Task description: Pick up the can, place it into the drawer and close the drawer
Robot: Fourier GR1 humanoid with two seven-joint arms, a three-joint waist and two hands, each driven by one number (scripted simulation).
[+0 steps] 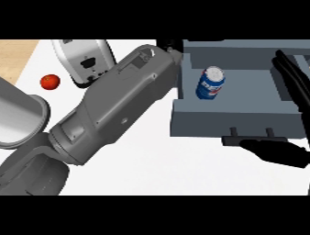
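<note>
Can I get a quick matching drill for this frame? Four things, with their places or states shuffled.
Things:
1. can
2. drawer
3. apple
4. right hand

Places or states:
A. on the counter near the left edge, beside the white appliance
B. pulled open, grey
C. at the handle on the drawer's front
D. standing upright inside the drawer

Pairs: 1-D, 2-B, 3-A, 4-C
</note>
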